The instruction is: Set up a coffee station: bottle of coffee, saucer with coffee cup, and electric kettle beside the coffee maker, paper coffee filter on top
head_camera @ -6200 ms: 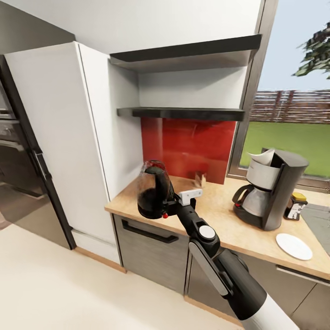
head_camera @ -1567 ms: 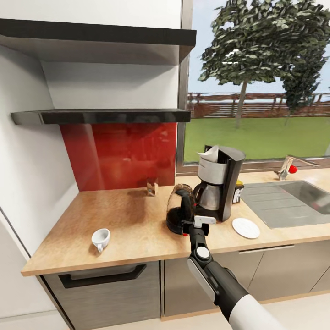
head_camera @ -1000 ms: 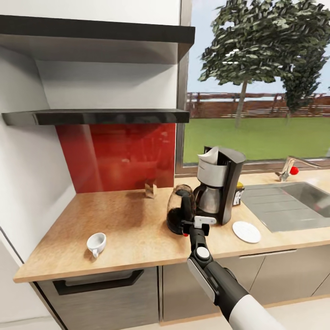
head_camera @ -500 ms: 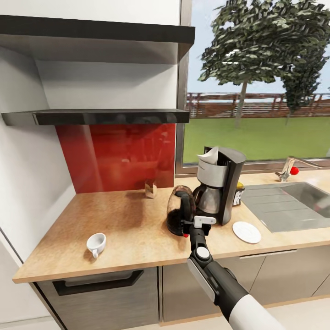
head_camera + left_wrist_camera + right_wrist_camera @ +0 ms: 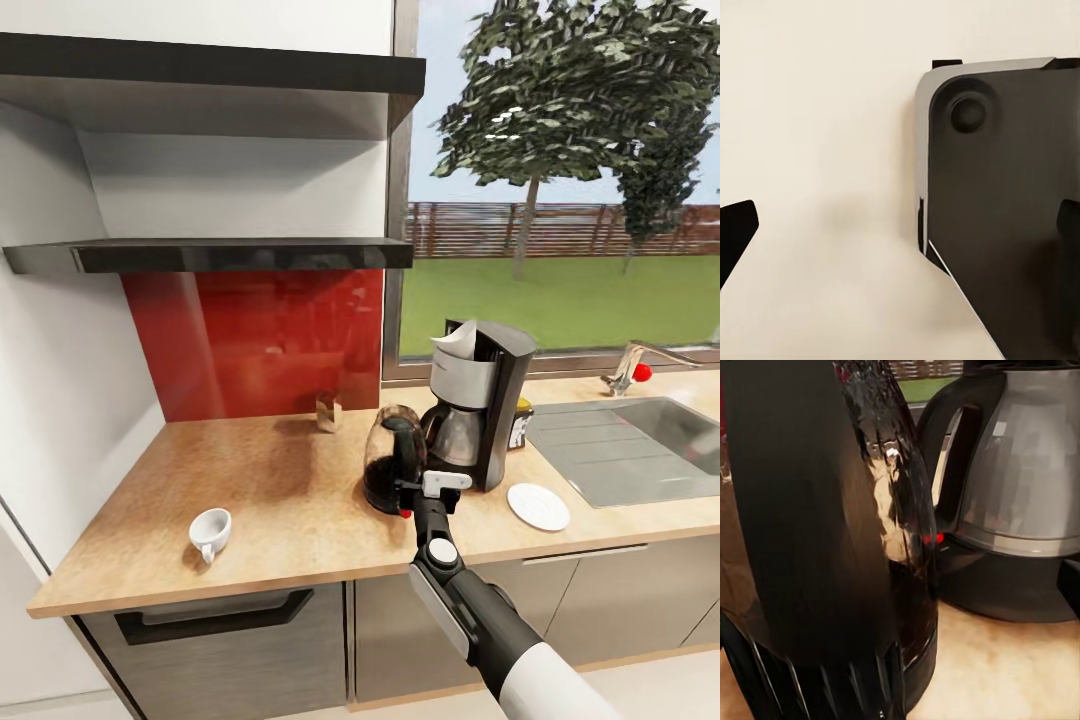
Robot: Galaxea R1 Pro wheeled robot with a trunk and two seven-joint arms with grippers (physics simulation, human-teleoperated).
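The electric kettle [image 5: 393,470], dark, glossy and rounded, is seen standing on the counter [image 5: 280,500] just beside the coffee maker [image 5: 480,415]. Its handle is met by the right fingers [image 5: 408,492]; their grip cannot be told. Nothing has shifted since half a second ago.

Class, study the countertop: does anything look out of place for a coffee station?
Yes. The coffee cup stands alone on the countertop, far from its saucer, which lies bare beside the coffee maker. Nothing looks spilled or tipped.
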